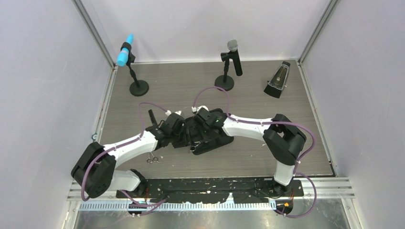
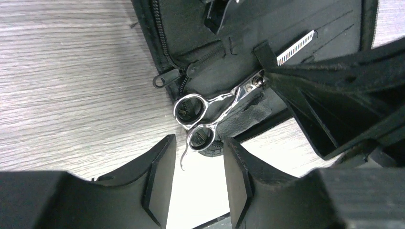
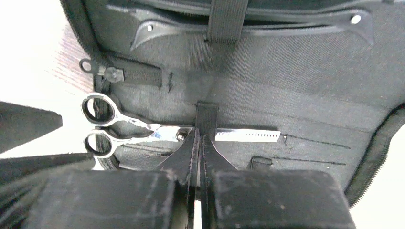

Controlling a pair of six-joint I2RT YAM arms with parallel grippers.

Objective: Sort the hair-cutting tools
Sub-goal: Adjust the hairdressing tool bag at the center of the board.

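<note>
The black zip case point(image 1: 212, 140) lies open at mid-table. One pair of silver scissors point(image 2: 198, 112) lies in it, blade tucked under an elastic strap point(image 3: 206, 114), handles over the zip edge; it also shows in the right wrist view point(image 3: 119, 131). My left gripper point(image 2: 198, 160) is open and empty, just short of the handles. My right gripper point(image 3: 199, 138) is shut, tips pinching the strap's lower end. A long flat black tool point(image 3: 267, 28) sits under another strap. The second pair of scissors point(image 1: 153, 159) lies on the table by my left arm. A thin black piece point(image 1: 152, 116) lies behind it.
A blue-headed microphone point(image 1: 126, 56) and a grey-headed microphone point(image 1: 232, 57) stand on round black bases at the back. A dark metronome-shaped object point(image 1: 278, 80) stands at the back right. White walls close in the table on three sides.
</note>
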